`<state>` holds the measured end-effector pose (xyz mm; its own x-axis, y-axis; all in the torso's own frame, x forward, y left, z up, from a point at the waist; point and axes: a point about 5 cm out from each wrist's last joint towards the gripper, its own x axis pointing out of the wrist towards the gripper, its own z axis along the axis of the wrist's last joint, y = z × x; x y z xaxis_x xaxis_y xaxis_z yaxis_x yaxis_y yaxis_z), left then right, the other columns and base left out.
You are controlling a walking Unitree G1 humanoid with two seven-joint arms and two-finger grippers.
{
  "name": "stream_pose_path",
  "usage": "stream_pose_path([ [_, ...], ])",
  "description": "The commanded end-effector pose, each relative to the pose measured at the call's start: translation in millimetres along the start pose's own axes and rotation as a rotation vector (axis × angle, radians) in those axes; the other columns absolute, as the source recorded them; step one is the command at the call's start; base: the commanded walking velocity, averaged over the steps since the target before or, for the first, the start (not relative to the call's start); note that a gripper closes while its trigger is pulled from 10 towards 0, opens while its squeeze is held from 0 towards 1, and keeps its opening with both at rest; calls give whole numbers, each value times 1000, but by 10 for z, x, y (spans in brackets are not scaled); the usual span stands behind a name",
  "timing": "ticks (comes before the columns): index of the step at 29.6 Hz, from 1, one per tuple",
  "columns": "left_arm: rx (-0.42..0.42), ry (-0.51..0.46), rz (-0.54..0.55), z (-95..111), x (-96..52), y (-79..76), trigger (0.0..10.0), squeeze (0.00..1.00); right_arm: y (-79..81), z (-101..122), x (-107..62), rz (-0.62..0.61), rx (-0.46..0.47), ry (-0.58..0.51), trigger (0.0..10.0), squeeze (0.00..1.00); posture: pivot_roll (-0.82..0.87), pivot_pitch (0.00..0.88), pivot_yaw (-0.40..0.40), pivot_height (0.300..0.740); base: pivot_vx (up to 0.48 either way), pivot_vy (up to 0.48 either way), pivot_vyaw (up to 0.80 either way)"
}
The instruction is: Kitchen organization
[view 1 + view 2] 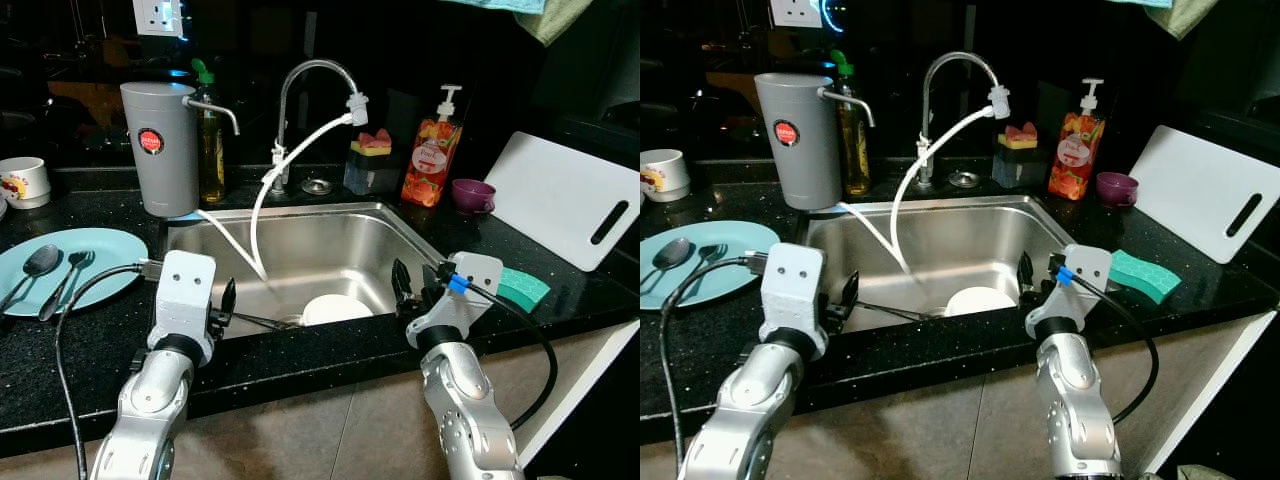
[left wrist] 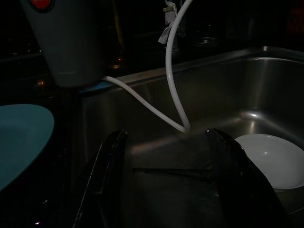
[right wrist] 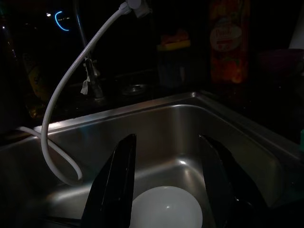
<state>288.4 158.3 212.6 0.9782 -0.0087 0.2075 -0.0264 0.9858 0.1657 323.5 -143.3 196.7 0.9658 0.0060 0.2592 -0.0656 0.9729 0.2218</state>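
A steel sink is set into the black counter. A white bowl lies at the bottom of the sink near the front, and a thin metal utensil lies to its left. My left gripper hangs open over the sink's near-left rim, its fingers framing the utensil. My right gripper is open over the near-right rim, pointing at the bowl. A light blue plate on the left counter holds a spoon and a fork.
A grey filter canister stands at the sink's back left, with a white hose looping from the faucet into the basin. A soap bottle, purple cup, white cutting board and green sponge sit on the right. A mug stands far left.
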Motion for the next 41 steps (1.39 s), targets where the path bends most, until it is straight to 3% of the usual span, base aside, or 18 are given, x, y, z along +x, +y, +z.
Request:
stream_pose_path([
  [1, 12, 3, 4, -4, 2, 0, 10000, 0, -10, -30, -3, -8, 1, 15, 10000, 0, 197, 34, -116, 740, 0, 0, 0],
  [41, 12, -1, 6, 0, 8, 3, 10000, 0, -3, -19, 15, -1, 0, 10, 10000, 0, 200, 24, -120, 740, 0, 0, 0],
])
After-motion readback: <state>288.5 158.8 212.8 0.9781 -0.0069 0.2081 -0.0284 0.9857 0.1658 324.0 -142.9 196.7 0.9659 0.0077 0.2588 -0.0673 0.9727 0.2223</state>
